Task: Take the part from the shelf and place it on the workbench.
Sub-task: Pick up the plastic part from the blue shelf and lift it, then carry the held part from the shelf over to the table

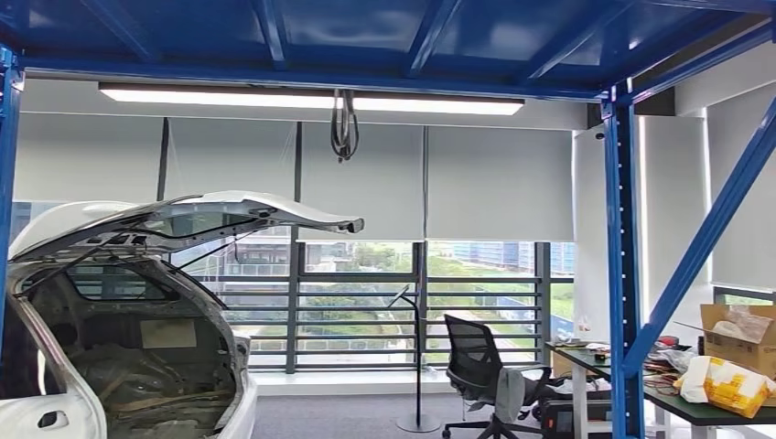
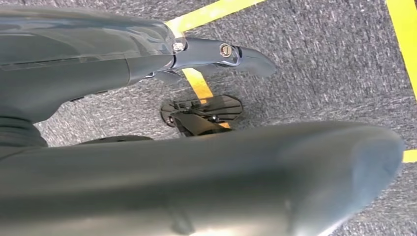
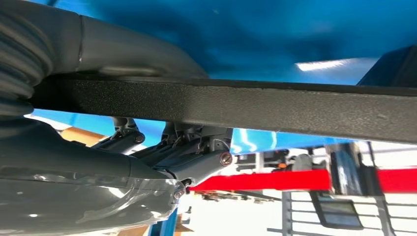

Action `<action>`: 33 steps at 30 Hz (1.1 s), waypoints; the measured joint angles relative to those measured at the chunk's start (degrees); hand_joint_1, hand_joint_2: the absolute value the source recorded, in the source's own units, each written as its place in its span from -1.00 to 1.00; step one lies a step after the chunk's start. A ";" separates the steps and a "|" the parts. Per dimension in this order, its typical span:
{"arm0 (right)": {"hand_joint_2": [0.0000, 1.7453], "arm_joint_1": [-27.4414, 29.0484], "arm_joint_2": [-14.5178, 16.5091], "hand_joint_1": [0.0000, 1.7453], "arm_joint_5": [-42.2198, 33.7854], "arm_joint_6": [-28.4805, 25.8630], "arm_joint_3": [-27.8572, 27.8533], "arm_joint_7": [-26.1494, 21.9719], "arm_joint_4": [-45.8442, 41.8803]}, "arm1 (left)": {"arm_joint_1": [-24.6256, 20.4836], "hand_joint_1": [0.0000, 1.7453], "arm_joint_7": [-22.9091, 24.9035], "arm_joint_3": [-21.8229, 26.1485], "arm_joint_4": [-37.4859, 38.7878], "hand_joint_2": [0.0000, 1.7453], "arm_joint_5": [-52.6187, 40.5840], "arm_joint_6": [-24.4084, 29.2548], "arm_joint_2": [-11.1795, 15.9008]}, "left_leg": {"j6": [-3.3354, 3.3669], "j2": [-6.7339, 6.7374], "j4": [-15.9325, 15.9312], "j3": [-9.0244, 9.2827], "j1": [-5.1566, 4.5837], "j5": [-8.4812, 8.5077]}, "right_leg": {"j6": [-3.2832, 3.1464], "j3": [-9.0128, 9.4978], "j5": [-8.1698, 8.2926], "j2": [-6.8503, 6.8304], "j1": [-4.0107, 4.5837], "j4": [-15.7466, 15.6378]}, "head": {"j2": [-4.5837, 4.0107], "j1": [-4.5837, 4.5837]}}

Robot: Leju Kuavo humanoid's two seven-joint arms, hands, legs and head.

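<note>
right hand (image 3: 162, 152) holding black part (image 3: 246, 105), open car boot (image 1: 137, 347)

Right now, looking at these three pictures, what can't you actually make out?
- Black part, right wrist view: right end cut off by the picture's edge, so its shape is unclear.
- Right robot hand: the black part hides its fingers.
- Left robot hand, left wrist view: the blurred thumb covers much of the carpet.
- Workbench clutter, head view: too small to identify.
</note>
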 joint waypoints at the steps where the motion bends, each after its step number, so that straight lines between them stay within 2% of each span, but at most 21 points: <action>1: 1.00 0.15 0.01 1.00 -0.42 0.04 0.00 -0.38 -0.83 | -0.03 -1.00 0.03 -0.06 0.00 -1.00 0.00 0.09 0.04 | 0.00 0.00 0.00 -0.02 0.00 0.00 | 0.00 -0.02 0.00 -0.01 0.00 0.00 | 0.00 0.00; 7: 1.00 1.19 0.34 1.00 -3.89 1.27 0.25 -2.65 -8.22 | -0.58 -1.00 -0.35 -0.51 0.00 -1.00 0.30 0.26 0.24 | 0.00 0.00 0.00 -0.10 0.02 0.01 | 0.00 -0.10 0.00 -0.01 0.01 0.01 | 0.00 0.00; 10: 1.00 2.28 0.48 1.00 -8.17 2.87 1.11 -3.97 -13.27 | -1.07 -1.00 -1.90 -0.55 0.00 -1.00 1.15 0.22 0.25 | 0.00 0.00 0.00 -0.12 0.02 0.01 | 0.00 -0.11 0.00 -0.02 0.01 0.01 | 0.00 0.00; 15: 1.00 4.10 0.90 1.00 -22.80 9.12 2.86 -7.51 -22.18 | -1.75 -1.00 -3.33 -0.58 0.00 -1.00 2.43 0.12 0.25 | 0.00 0.00 0.00 -0.15 0.02 0.01 | 0.00 -0.13 0.00 -0.01 0.01 0.02 | 0.00 0.00; 20: 1.00 7.17 1.35 1.00 -44.60 14.90 6.16 -12.18 -32.43 | -1.87 -1.00 -3.14 -0.60 0.00 -1.00 3.84 0.23 0.39 | 0.00 0.00 0.00 -0.22 0.03 0.00 | 0.00 -0.21 -0.01 -0.02 0.01 0.01 | 0.00 0.00; 25: 1.00 11.24 1.67 1.00 -65.30 20.18 12.54 -13.66 -43.79 | -1.90 -1.00 -2.43 -0.59 0.00 -1.00 5.16 0.98 0.74 | -0.01 0.01 -0.01 -0.25 0.05 -0.01 | 0.00 -0.24 -0.01 0.02 0.02 0.01 | 0.00 0.00; 28: 1.00 12.12 1.50 1.00 -70.59 20.94 16.90 -14.58 -47.66 | -1.87 -1.00 -2.72 -0.59 0.00 -1.00 5.61 1.08 1.01 | -0.01 0.00 -0.01 -0.25 0.04 -0.01 | 0.00 -0.24 -0.01 0.03 0.02 0.00 | 0.00 0.00; 33: 1.00 13.46 0.66 1.00 -73.75 21.97 22.16 -17.34 -52.79 | -1.59 -1.00 -3.67 -0.62 0.00 -1.00 5.87 0.80 1.42 | -0.01 0.01 -0.01 -0.23 0.02 -0.01 | 0.00 -0.22 0.00 0.02 0.01 0.00 | 0.00 0.00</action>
